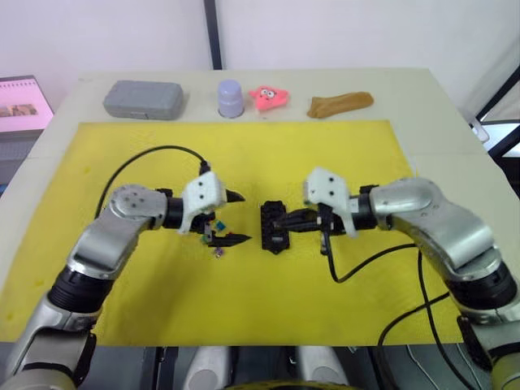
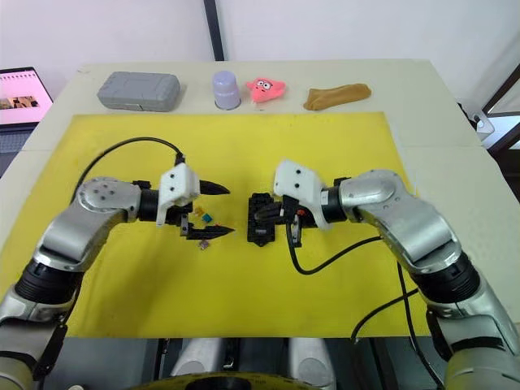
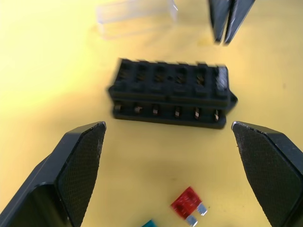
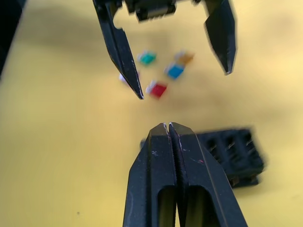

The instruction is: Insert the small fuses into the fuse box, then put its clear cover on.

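Observation:
The black fuse box [image 1: 274, 227] lies mid-mat between my two grippers. My left gripper [image 1: 234, 218] hangs open just left of it, holding nothing. Under and beside that gripper, loose small fuses lie on the mat: a red one [image 3: 189, 204], a teal one [image 4: 147, 58], a blue one [image 4: 174, 71] and an orange one [image 4: 184, 57]. My right gripper [image 1: 282, 221] is shut and empty, its tips over the box's right side. Beyond the box, in the left wrist view, the clear cover [image 3: 136, 16] rests on the mat. One end slot [image 3: 221, 81] seems to hold something pale.
A yellow mat [image 1: 244, 309] covers the table. Along the back edge stand a grey rounded case [image 1: 143, 99], a lavender cup [image 1: 231, 97], a pink star toy [image 1: 268, 97] and a brown lump [image 1: 340, 103]. Black cables trail from both wrists.

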Controlling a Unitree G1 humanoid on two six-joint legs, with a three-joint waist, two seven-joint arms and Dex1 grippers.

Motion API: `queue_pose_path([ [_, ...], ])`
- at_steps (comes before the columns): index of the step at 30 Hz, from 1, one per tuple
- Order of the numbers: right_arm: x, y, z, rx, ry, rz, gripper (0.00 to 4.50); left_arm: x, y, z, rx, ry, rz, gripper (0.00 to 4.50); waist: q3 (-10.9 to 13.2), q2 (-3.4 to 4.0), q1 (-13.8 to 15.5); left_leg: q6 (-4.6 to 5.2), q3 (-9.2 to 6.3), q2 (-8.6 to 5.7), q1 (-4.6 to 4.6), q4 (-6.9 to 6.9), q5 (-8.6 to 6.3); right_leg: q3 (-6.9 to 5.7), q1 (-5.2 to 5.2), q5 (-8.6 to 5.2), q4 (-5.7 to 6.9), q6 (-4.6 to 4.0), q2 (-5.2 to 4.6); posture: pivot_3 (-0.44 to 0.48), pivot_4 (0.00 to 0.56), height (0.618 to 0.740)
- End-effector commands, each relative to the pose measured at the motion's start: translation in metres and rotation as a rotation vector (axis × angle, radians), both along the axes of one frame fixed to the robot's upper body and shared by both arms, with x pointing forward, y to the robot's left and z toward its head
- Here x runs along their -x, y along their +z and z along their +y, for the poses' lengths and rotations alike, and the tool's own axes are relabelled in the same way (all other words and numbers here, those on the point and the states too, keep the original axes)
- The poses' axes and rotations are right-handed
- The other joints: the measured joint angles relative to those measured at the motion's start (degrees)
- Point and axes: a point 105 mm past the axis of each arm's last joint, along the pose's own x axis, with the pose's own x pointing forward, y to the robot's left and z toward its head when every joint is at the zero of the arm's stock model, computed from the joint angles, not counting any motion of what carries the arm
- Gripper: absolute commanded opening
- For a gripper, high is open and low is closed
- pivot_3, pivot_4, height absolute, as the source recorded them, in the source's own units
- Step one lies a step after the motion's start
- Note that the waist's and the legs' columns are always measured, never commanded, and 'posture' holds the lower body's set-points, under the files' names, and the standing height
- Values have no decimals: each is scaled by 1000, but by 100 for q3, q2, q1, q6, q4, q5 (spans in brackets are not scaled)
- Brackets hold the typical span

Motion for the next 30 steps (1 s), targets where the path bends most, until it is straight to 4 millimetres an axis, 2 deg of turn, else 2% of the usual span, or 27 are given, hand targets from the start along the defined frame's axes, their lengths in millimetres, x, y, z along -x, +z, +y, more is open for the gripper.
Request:
queue_pose_path([
  [1, 5, 22, -16, 19, 12, -72, 74, 9, 30, 23, 55, 24, 7, 4500, 0, 0, 3, 2, 0, 0, -1, 0, -1, -1, -1, 0, 0, 0, 0, 0, 150, 740],
  [6, 11, 22, -73, 181, -35, -72, 74, 26, 28, 85, -61, 135, 141, 4500, 1, 1, 8, 25, 2, -1, -1, -4, -14, -3, 0, 0, -6, 0, -3, 0, 150, 740],
  [8, 14, 21, -89, 220, -42, -62, 74, 28, 26, 98, -93, 169, 160, 4500, 2, 3, 17, 46, 5, -1, 0, -3, -25, -3, 3, 0, -8, 0, -4, 0, 150, 740],
  [10, 12, 21, -109, 266, -82, -67, 604, 28, 24, 120, -127, 234, 176, 4500, 2, 3, 12, 48, 7, -1, 9, -1, -27, -3, 13, 0, -7, 0, -4, 0, 150, 740],
  [11, 9, 22, -126, 297, -137, -65, 952, 26, 23, 141, -156, 298, 180, 4500, 3, 4, 8, 48, 7, 0, 10, -1, -27, -3, 14, 0, -7, 0, -3, 0, 150, 740],
  [13, 7, 23, -154, 341, -218, -55, 1838, 26, 24, 169, -198, 382, 179, 4500, 3, 4, 0, 49, 10, 2, 12, -2, -27, -2, 12, 0, -5, 0, 0, 0, 150, 740],
  [17, 7, 21, -182, 375, -290, -39, 3788, 23, 27, 194, -229, 443, 171, 4500, 5, 9, -6, 52, 25, 5, 11, -4, -29, 0, 7, -1, -6, -1, 1, 0, 150, 740],
  [18, 7, 21, -185, 376, -298, -38, 4308, 21, 28, 200, -239, 453, 169, 4500, 5, 9, -7, 52, 26, 5, 11, -4, -29, 1, 8, -1, -5, -1, 1, 0, 150, 740],
  [19, 7, 21, -185, 372, -302, -39, 4466, 20, 28, 203, -243, 457, 168, 4500, 5, 9, -7, 52, 26, 6, 11, -3, -29, 0, 8, -1, -4, -1, 2, 0, 150, 740],
  [22, 3, 20, -178, 344, -300, -54, 4466, 15, 24, 203, -238, 445, 180, 4500, 7, 12, -11, 52, 29, 5, 11, -3, -29, 1, 6, -1, -3, -1, 2, 0, 150, 740],
  [27, -4, 26, -139, 263, -233, -113, 4466, 5, 16, 183, -157, 385, 214, 4500, 8, 14, -27, 52, 29, 7, 10, -2, -29, 3, 3, 0, 0, 0, 2, 0, 150, 740],
  [30, -6, 29, -103, 198, -137, -133, 4466, -1, 14, 155, -65, 289, 272, 4500, 8, 13, -19, 51, 28, 8, 5, 0, -28, 2, -5, 0, 4, 0, 2, 0, 150, 740],
])
